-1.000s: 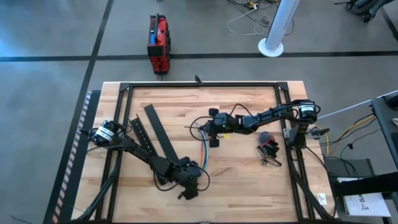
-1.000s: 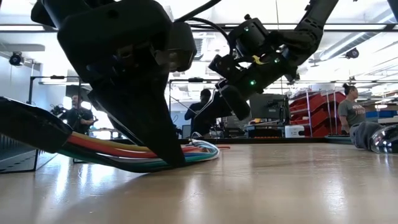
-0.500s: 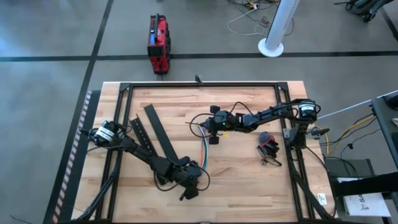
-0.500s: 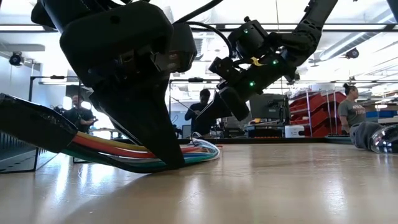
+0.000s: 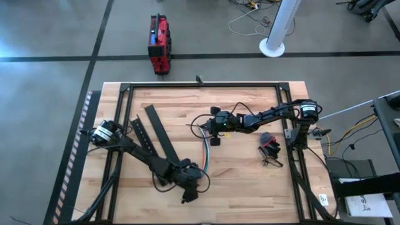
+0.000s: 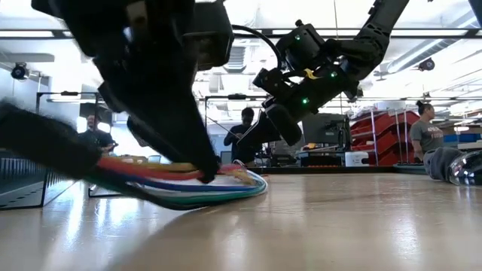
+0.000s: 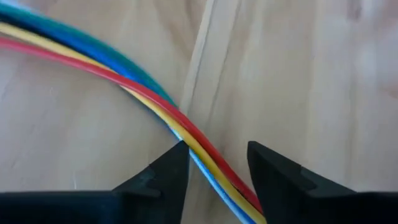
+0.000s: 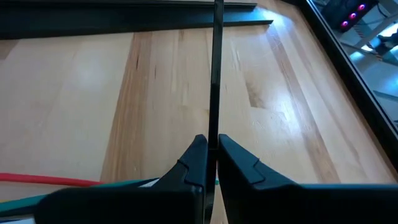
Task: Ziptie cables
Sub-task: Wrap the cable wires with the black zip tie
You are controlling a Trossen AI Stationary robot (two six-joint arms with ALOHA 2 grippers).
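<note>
The cables are a bundle of red, yellow, blue and green wires lying on the wooden table, with their near end raised. My left gripper is at that near end. In the left wrist view the cables run slantwise between its two fingers. My right gripper hovers above the far end of the bundle, shut on a thin black ziptie. In the low view it hangs above the table. My left gripper is open around the cables near their near end, the bundle crossing slantwise between the two fingers. It comes from above. That end hangs just off the table, and the rest lies on the wood. My right gripper pinches the ziptie by one end between its shut fingers. The strip sticks straight out ahead of the fingertips, clear of the table.
Two long black slotted bars lie left of the cables. A dark wire tangle with a red-black clip sits toward the right edge. A black frame borders the table. People stand in the room beyond.
My left gripper has risen a little from the table. It has taken the near end of the cables up with it, while their far part has stayed on the wood. My right gripper has edged slightly toward the table's left.
</note>
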